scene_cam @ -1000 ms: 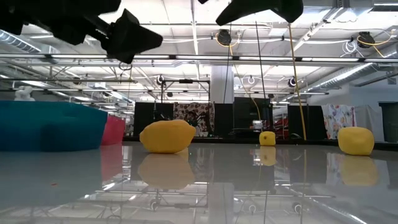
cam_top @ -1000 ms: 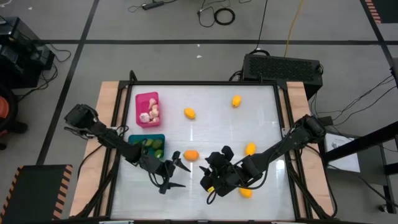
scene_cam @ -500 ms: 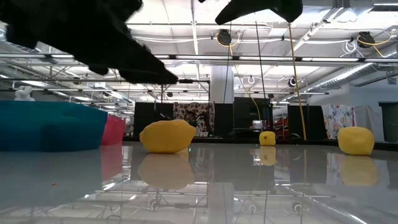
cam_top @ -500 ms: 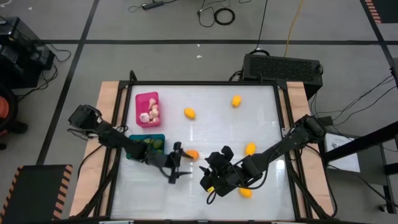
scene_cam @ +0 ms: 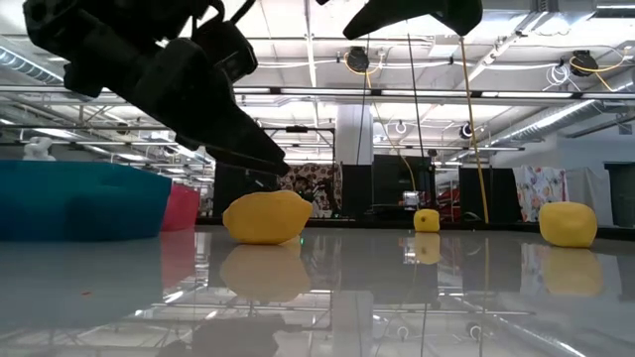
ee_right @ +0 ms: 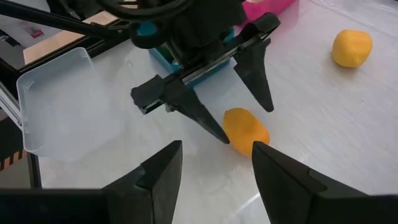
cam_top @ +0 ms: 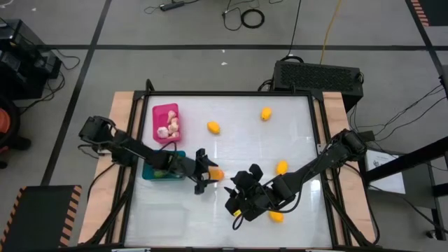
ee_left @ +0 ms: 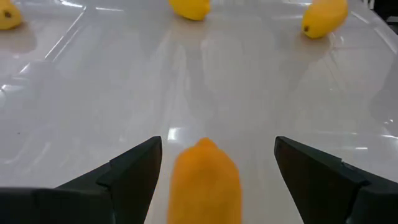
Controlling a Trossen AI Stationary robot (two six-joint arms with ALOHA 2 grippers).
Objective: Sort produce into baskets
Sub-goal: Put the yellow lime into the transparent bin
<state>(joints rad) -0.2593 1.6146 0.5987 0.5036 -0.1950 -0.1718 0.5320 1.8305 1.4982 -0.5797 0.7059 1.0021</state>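
The left pincer (cam_top: 207, 176) stands wide open with nothing in its grip, its two dark fingers (ee_right: 252, 65) splayed either side of an orange-yellow fruit (cam_top: 215, 173) lying on the white table (cam_top: 231, 147). From the left wrist camera the fruit (ee_left: 206, 182) sits squarely in the gap, closer to one finger than the other, touching neither as far as I can tell. The wide spread looks deliberate: it gives the oval room to slip between the fingers before they close, so I judge this to be the reach just ahead of a grasp.

Behind that pincer, back along its arm, sits the teal basket (cam_top: 157, 168) with dark green pieces in it, and beyond that the pink basket (cam_top: 166, 123) holding pale bulbs. A clear bin (ee_right: 68, 102) shows in the right wrist view, off to the side of the left pincer and apparently with nothing in it; I would guess the yellow fruits are meant for it, since the other two baskets already hold their own kinds.

The right pincer (cam_top: 240, 201) hangs just beside the left one, about half open and holding nothing, waiting out of the way. Four more yellow fruits remain loose: one (cam_top: 213, 127) off to the side of the left pincer, another farther back and to the right, one (cam_top: 281, 167) beside the right arm, one (cam_top: 277, 216) near the right pincer. So the sorting seems a good way through, with the yellow ones left
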